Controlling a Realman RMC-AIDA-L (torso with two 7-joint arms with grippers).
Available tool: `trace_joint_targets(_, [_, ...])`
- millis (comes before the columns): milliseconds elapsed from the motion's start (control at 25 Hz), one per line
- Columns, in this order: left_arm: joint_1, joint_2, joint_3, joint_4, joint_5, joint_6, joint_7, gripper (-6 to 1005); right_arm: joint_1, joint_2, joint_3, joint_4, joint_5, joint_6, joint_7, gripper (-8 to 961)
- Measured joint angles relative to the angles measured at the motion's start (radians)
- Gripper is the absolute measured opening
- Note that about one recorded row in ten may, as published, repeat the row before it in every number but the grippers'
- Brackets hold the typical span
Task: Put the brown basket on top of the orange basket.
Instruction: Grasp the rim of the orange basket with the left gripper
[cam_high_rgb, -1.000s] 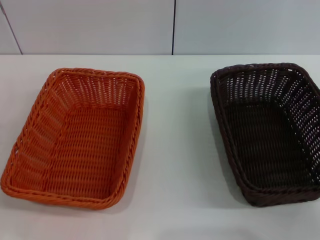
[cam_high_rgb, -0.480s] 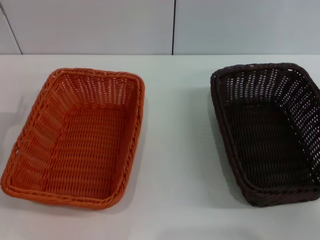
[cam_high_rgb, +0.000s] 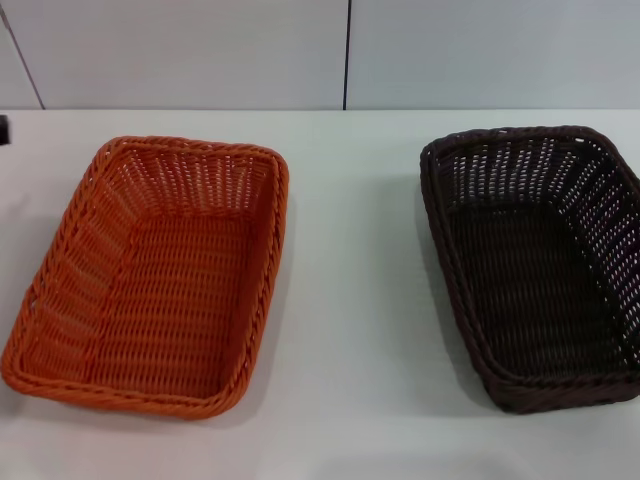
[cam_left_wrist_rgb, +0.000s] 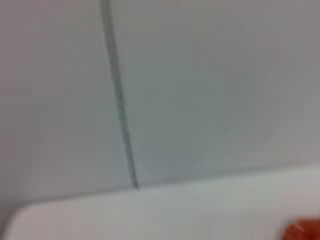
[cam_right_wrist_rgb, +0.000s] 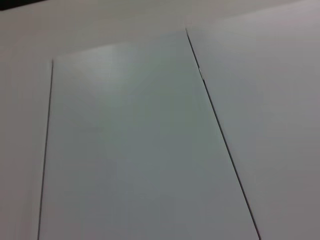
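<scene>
Baskets: 2 on the white table (cam_high_rgb: 350, 300), apart with a bare strip of table between them.
Brown basket (cam_high_rgb: 535, 265): toward 3 o'clock in the head view, upright, empty, long axis running from 6 toward 12; its outer side runs off the picture's edge.
Orange basket (cam_high_rgb: 150, 275): toward 9 o'clock, upright, empty, same rough size and shape; a sliver of orange also shows in the left wrist view (cam_left_wrist_rgb: 302, 231).
Handling, as a judgement: the brown basket looks light and fairly stiff, woven strands with openwork sides, so it should lift without sagging; the weave looks smooth and could slip in a shallow pinch.
Where to hold: the braided rim on 1 long side, near its middle, so it hangs level.
Pincers: neither is clearly in view; a small dark shape sits at the far 9 o'clock edge (cam_high_rgb: 3, 130), and I cannot tell what it is.
Finger state: not visible for either arm.
Basket relative to pincer: cannot be placed; the right wrist view shows only pale panels with seams.
</scene>
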Motion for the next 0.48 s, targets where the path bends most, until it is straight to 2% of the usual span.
trace_joint_targets(160, [-0.102,-0.001,-0.037,-0.069,0.005,-0.271,0.031,775,0.004,-0.001,0.000,0.006,0.000,0.013,0.000,822])
trace_joint_targets(280, [-0.122,-0.001,-0.035,-0.107,0.014,-0.338,0.034,775,0.002,-0.001,0.000,0.010,-0.002,0.022,0.000,822])
trace_joint_targets(320, [-0.140,-0.002,-0.033,-0.127,0.018,-0.397,0.036,775,-0.002,-0.001,0.000,0.011,-0.003,0.025,0.000,822])
trace_joint_targets(480, [-0.166,-0.002,-0.029,-0.127,0.027,-0.449,0.036,776,-0.006,0.000,0.000,0.016,-0.003,0.025,0.000,822])
